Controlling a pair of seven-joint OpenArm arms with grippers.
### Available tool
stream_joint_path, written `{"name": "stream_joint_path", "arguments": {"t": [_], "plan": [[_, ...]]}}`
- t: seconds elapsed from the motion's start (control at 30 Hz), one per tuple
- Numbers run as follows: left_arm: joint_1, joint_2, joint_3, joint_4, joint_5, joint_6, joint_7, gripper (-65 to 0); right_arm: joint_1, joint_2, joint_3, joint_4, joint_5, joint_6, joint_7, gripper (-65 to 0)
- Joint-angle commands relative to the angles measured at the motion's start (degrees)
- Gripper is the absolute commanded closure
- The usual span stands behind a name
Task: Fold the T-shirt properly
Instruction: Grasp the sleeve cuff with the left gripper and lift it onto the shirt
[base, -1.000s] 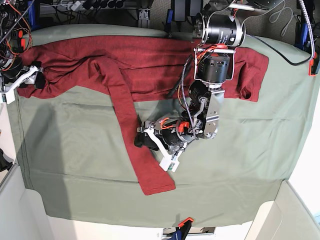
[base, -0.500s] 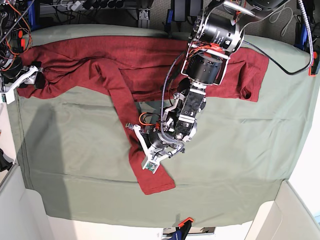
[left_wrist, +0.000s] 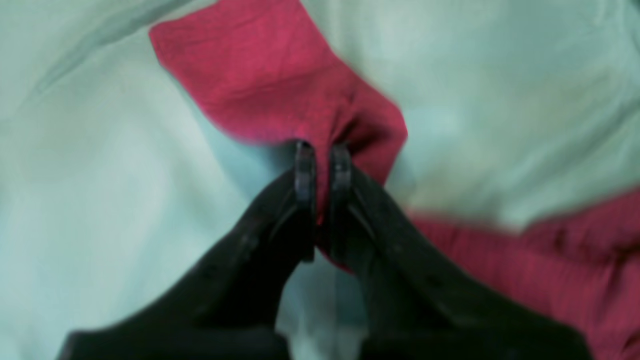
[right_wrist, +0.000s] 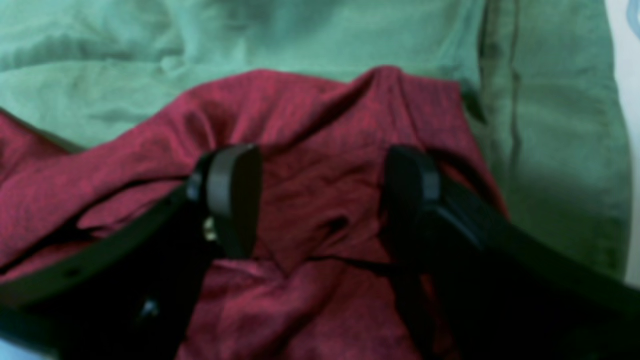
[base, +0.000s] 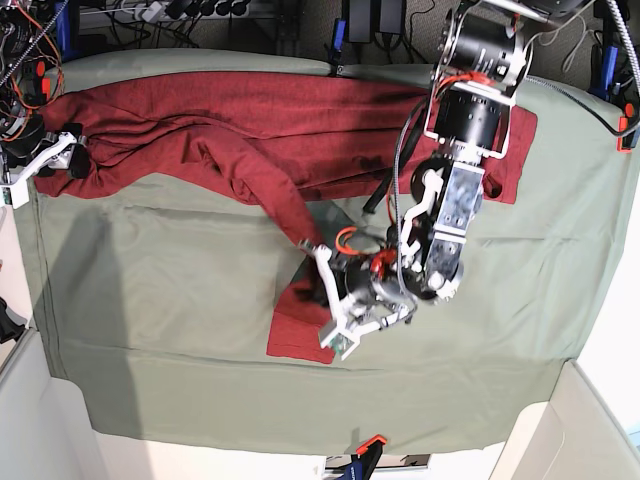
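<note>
Left pincer (left_wrist: 320, 150) clenches the T-shirt (left_wrist: 280, 85) sleeve, wrist view only; right pincer (right_wrist: 320, 200) gapes.

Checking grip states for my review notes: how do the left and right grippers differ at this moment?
The left gripper is shut, its black fingers pinching a fold of the dark red long-sleeved T-shirt's sleeve; the right gripper stands wide open, holding nothing. The left works mid-table over the sage-green table cloth, lifting the sleeve; the right sits at the table's edge over bunched shirt fabric. Both have black fingers and are at the same shirt.
</note>
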Motion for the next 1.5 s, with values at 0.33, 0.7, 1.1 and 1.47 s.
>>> {"name": "stream_joint_path", "arguments": {"t": [0.33,0.7,1.1,1.47], "plan": [[13.94,-13.53,-0.13,22.73,-2.51,-0.28,-0.63,0.0,0.44,1.22,0.52,1.03,0.37,0.48,1.7,-39.0],[26.47,-16.9,-10.67,33.73,-2.62,-0.15,0.26,0.0,0.46,1.25,0.52,1.01,-0.2,0.48,1.75,-39.0],[39.5,-16.85,-20.11,42.12,-4.31,-0.44,0.9,0.0,0.44,1.22,0.52,1.01,-0.22,0.48,1.77,-39.0],[43.67,-16.57,-20.11,42.14,-7.41,-1.16,-0.22,-37.0,0.46,1.22,0.5,1.01,-0.2,0.52,1.84,-39.0]]}}
